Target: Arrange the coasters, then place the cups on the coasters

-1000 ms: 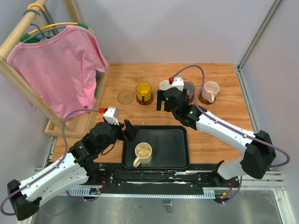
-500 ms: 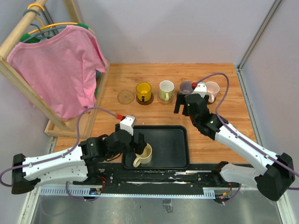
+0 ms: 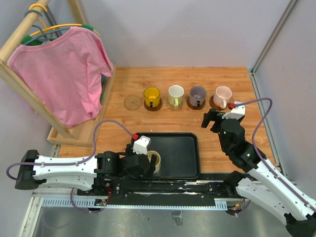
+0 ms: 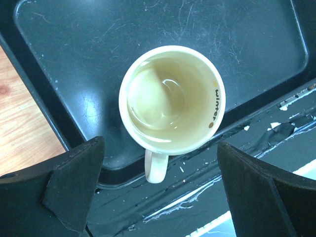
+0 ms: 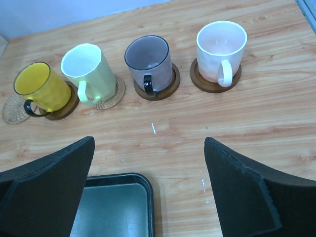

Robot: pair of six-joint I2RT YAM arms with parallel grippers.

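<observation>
While four of the cups are sitting on coasters along the far side of the table, the cream cup is the odd one out. It's upright in the black tray, near the tray's near-left corner, with its handle sticking out over the near rim. There's some tiny lettering just inside the lip.

The left gripper hangs right over it with the jaws spread wide. One finger sits on each side of the cup and neither touches it, so nothing's grabbed.

The row, going left to right from the top camera:
- An empty tan coaster.
- Just beside it, the yellow cup on a dark brown coaster.
- The whitish-green cup on a second tan coaster.
- The greyish-purple cup on another dark brown coaster.
- The pale pink cup on a third dark brown coaster.

All the handles point roughly toward the arms.

The right gripper is wide open too, with nothing between the fingers. It hovers over bare wood between the tray and the row, closer to the pink cup's end in the top view.

Off at the far left, a pink shirt hangs on a wooden rack.
</observation>
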